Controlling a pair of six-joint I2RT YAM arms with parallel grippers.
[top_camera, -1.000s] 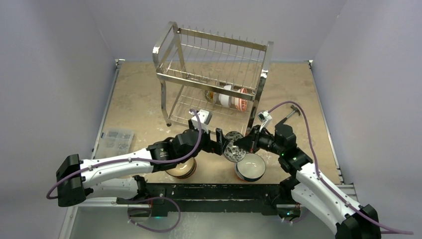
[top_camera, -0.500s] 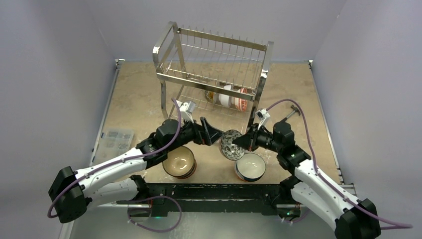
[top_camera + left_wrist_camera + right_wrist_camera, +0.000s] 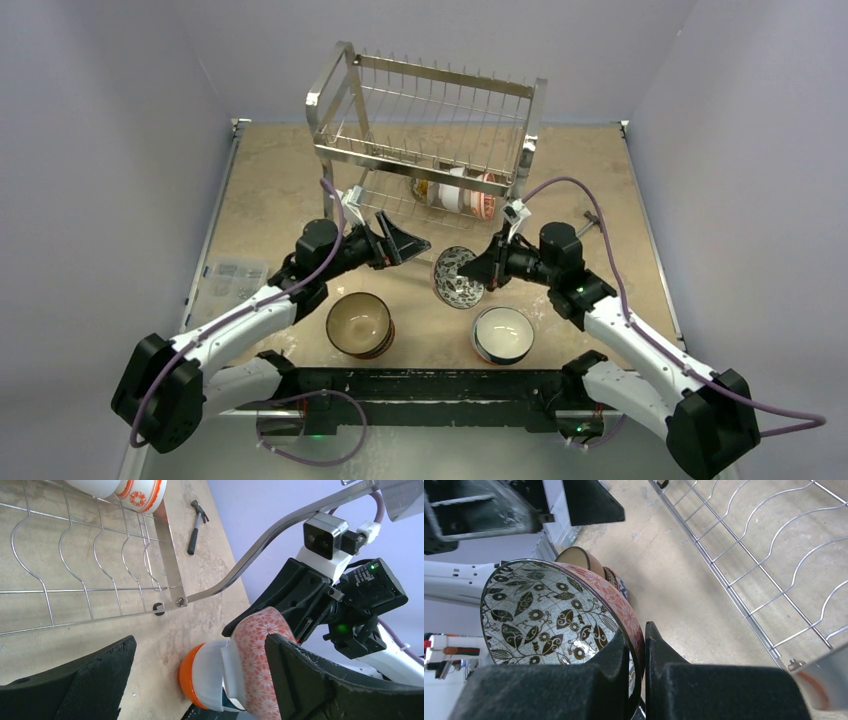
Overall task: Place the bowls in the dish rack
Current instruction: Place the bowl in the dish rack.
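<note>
My right gripper [image 3: 478, 272] is shut on the rim of a red-patterned bowl [image 3: 457, 277] with a leaf-print inside [image 3: 549, 610]. The bowl is held on edge above the table, in front of the dish rack [image 3: 430, 150]. One finger sits inside the rim and one outside [image 3: 640, 640]. My left gripper [image 3: 400, 240] stands wide open and empty to the left of that bowl [image 3: 255, 660], just in front of the rack's lower tier. Several bowls [image 3: 460, 192] stand in the lower tier at the right. A tan bowl [image 3: 358, 323] and a white bowl [image 3: 502, 333] sit near the front edge.
A hammer [image 3: 196, 524] lies on the table right of the rack. A clear plastic parts box [image 3: 232, 280] sits at the left edge. The white bowl rests in an orange one [image 3: 205, 672]. The rack's chrome post [image 3: 524, 170] stands close behind my right gripper.
My left arm drew back to the left and toward the rack, away from the patterned bowl, still open. My right gripper carried the bowl slightly farther from me, toward the rack.
</note>
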